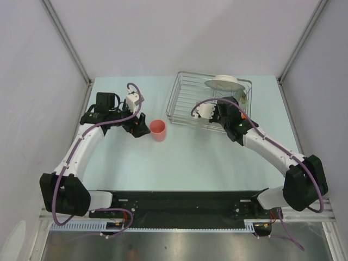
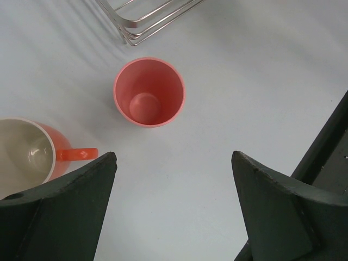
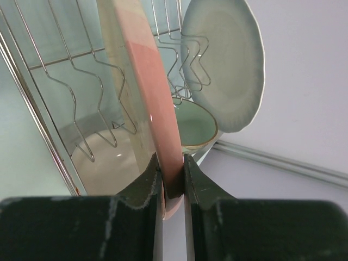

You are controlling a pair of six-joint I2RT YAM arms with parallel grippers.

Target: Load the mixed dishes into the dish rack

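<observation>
Right gripper clenched on pink plate rim, plate upright at rack, white plate at 1 o'clock, green bowl under it, left gripper spread wide, holding nothing, cup upright on table at its 12 o'clock, mug at 9 o'clock.

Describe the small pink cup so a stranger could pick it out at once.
Start at the wire dish rack, far and right of centre on the table. Off its near left corner the small pink cup stands upright, in front of the open left gripper. Unlike the orange mug beside it, it has no handle.
</observation>
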